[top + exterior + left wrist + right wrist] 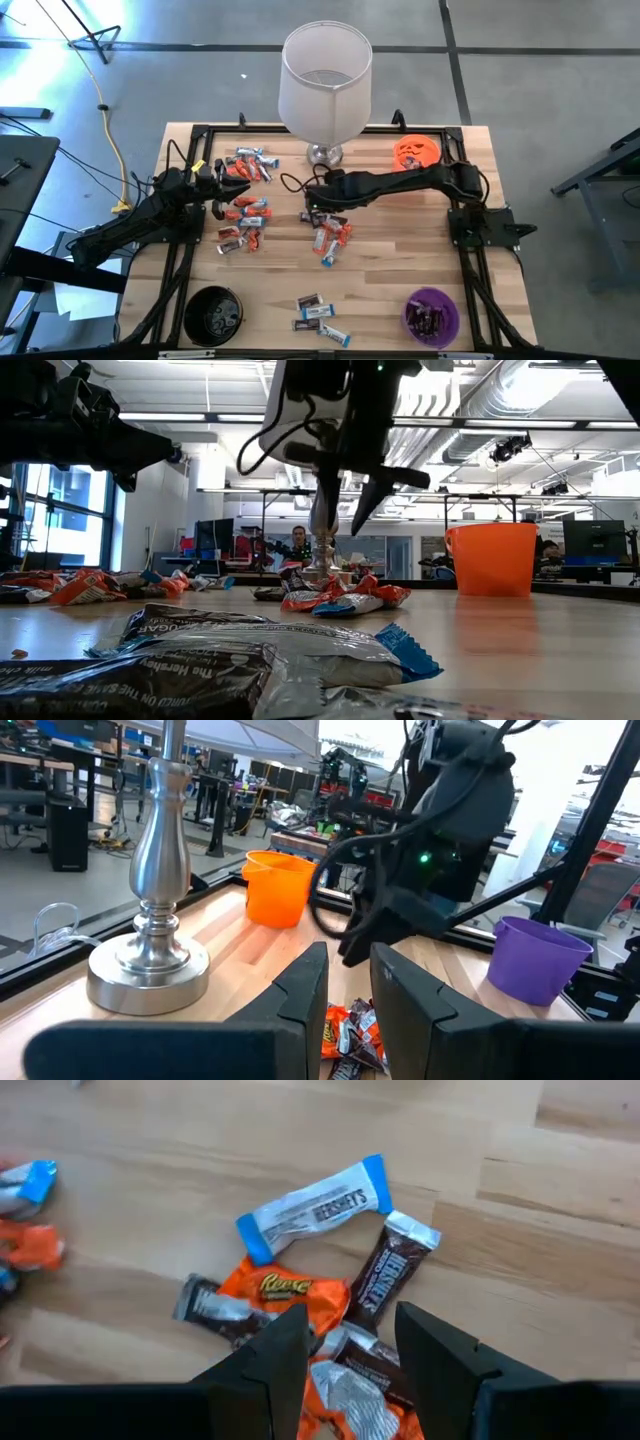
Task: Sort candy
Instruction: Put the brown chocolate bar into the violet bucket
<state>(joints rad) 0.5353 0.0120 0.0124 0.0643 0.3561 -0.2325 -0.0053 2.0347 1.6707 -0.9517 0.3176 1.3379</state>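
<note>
R gripper [350,1350] hovers over candy [310,1205] pile mid-surface, fingers open, empty. L gripper [222,190] fingers apart, empty. Lamp [324,85] stands close behind; orange bowl [415,152] near.

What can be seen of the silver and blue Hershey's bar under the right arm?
The silver and blue bar is a small wrapped candy, silvery white with blue crimped ends and dark Hershey's lettering. It lies flat and slanted on the wooden table, at the edge of a small pile. One end touches a dark brown bar, the other an orange Reese's wrapper.
</note>
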